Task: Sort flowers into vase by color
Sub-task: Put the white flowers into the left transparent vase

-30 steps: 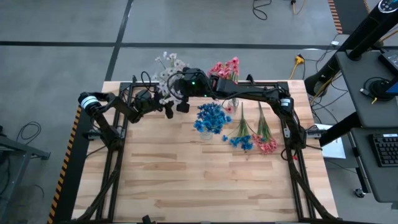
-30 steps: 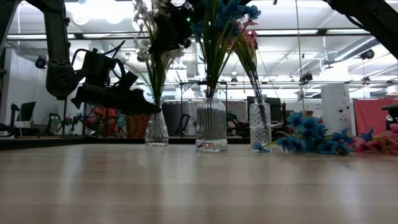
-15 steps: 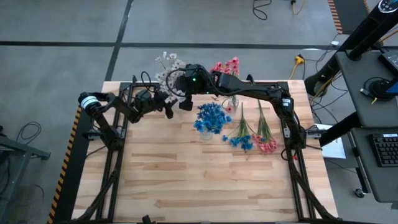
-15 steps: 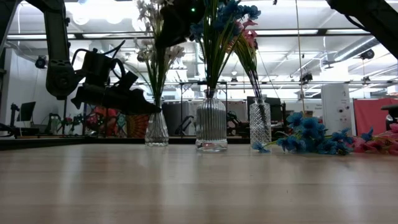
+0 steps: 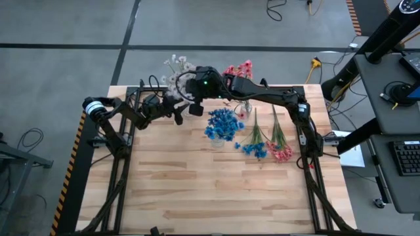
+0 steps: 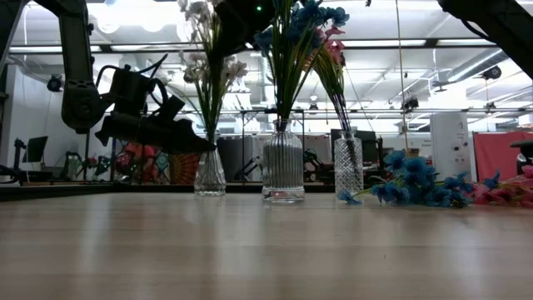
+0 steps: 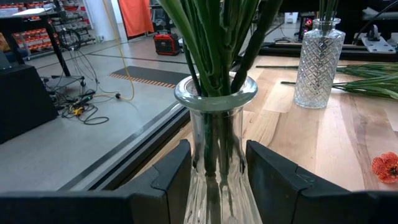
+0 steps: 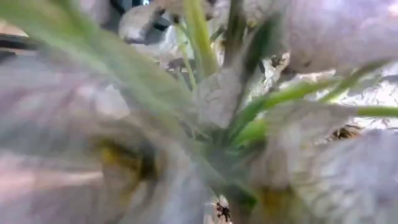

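Note:
Three glass vases stand in a row at the table's far side. The left vase (image 6: pixel 210 175) holds white flowers (image 5: pixel 174 68), the middle vase (image 6: pixel 283 165) blue flowers (image 5: pixel 222 123), and the right vase (image 6: pixel 348 167) pink flowers (image 5: pixel 239 71). A loose blue spray (image 5: pixel 255 145) and a pink spray (image 5: pixel 281 151) lie flat on the table. My left gripper (image 7: pixel 214 155) is at the white-flower vase (image 7: pixel 216 118). My right gripper (image 5: pixel 195 103) hovers over that vase among the white blossoms (image 8: pixel 292 37), which fill its wrist view. My left gripper has the white-flower vase between its two fingers (image 7: pixel 177 171), one on each side of the glass body (image 7: pixel 217 180) below the flared rim. It comes in level from the table's left side. The vase stands upright on the table.
The table's near half is bare wood (image 5: pixel 210 190). Dark frame rails (image 5: pixel 85 170) run along the table's sides. A small orange blossom (image 7: pixel 385 167) lies on the wood near the vases. Cables and equipment sit on the floor beyond the far edge.
My right gripper has moved up, away from the white-flower vase, so that more of the white blossoms and stems show in the low view. The vases and my left gripper have stayed where they were.

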You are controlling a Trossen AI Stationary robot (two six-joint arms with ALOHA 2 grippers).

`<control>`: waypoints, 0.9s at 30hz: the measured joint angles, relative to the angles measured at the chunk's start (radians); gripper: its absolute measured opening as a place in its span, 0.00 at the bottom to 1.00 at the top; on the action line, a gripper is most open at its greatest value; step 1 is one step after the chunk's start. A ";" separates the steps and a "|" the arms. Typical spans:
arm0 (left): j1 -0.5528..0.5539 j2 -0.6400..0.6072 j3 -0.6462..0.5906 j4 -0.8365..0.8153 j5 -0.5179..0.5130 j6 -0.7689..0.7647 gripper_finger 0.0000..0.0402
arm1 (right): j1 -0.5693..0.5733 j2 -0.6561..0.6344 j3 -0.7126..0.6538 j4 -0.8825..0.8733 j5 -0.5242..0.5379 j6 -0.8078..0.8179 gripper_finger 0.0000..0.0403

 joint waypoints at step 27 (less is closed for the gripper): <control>0.000 0.000 0.000 0.000 0.000 0.000 0.33 | -0.020 0.075 0.002 0.083 -0.006 -0.029 0.04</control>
